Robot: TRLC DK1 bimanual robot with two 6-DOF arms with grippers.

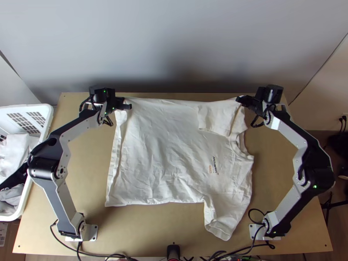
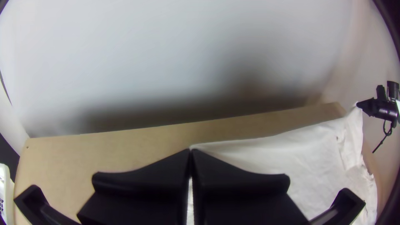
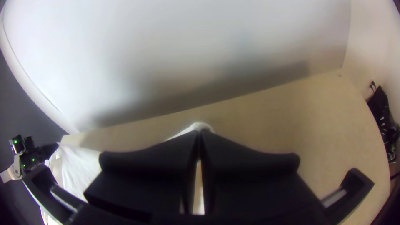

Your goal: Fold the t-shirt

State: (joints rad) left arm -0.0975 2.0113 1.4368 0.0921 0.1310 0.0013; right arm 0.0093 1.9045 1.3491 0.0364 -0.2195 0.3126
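Worktop (image 1: 82, 169): light wood. T-shirt (image 1: 161, 152) next in size: white, mostly spread, creased, across the middle and reaching close to the far edge. Hem towards the left edge, neck opening towards the right. One sleeve (image 1: 222, 222) slants out towards the near edge; a squared flap of cloth (image 1: 215, 117) lies turned over on the body at the shirt's far right part.

White basket (image 1: 48, 119) at the left edge, with white and grey cloths (image 1: 15, 150) inside.

Right gripper (image 1: 240, 99): near the far right corner, fingers brought together on the shirt's far right end, a pinch of white at the tips. Left gripper (image 1: 127, 105): near the far edge, inward of the far left corner, fingers closed up on the shirt's far left corner. The shirt's far side runs between the two.

Smallest: a dark and orange print (image 1: 213, 165) on the chest.
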